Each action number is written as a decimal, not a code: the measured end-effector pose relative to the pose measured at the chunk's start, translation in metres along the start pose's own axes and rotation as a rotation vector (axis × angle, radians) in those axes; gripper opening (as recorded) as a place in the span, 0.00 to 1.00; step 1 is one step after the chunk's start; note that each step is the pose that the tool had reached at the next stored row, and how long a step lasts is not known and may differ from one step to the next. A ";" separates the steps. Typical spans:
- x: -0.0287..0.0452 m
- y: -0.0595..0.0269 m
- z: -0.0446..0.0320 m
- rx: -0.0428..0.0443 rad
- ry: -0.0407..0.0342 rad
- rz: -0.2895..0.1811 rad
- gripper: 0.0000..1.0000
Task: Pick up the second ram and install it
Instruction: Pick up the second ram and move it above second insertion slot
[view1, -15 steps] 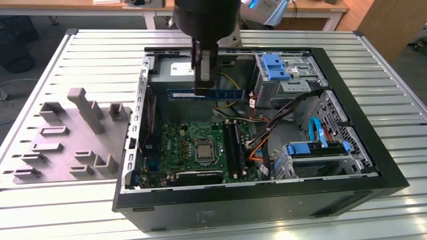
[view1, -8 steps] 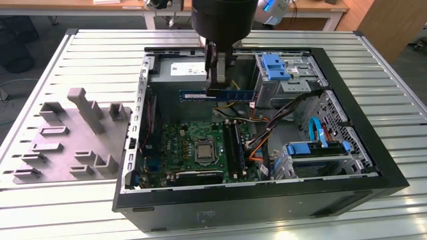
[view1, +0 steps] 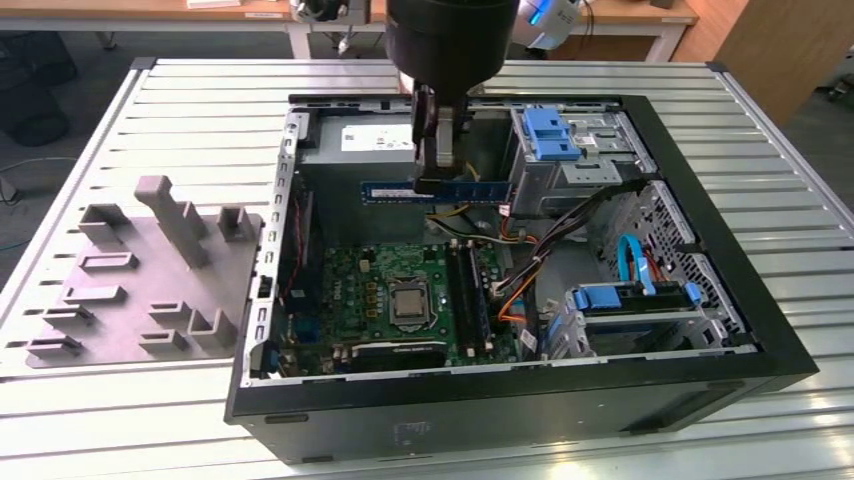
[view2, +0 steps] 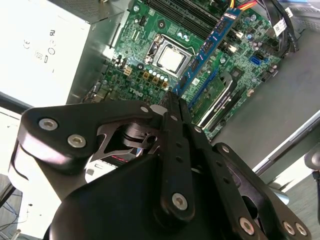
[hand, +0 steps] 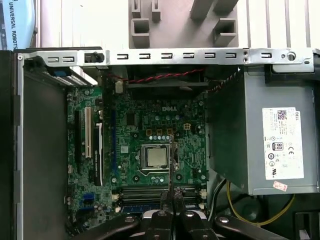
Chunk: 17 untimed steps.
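Second ram (view1: 478, 188) clamped in closed tool (view1: 434, 184), held level and on edge above open computer case (view1: 467, 420), near power supply (view1: 354, 140), over motherboard (view1: 354, 290). Grey tray (view1: 147, 290) on tabletop (view1: 747, 100), beside case at exterior view's left.

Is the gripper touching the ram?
Touching. The exterior view shows the gripper clamped on the middle of the ram, holding it above the open case.

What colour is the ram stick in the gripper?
Blue, with small dark chips along it. The ram stick shows best in the second wrist view.
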<state>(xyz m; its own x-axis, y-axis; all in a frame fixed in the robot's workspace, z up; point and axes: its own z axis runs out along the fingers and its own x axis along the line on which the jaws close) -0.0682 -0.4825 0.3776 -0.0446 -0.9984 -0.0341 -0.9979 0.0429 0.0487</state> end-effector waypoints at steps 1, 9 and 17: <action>0.0001 0.0000 0.0013 -0.0007 0.0001 -0.002 0.13; 0.0007 -0.0005 0.0113 -0.0114 0.0019 -0.027 0.13; 0.0011 -0.0009 0.0183 -0.0129 0.0038 -0.071 0.13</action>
<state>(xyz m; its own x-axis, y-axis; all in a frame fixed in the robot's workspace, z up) -0.0683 -0.4829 0.3593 0.0261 -0.9991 -0.0341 -0.9979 -0.0281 0.0592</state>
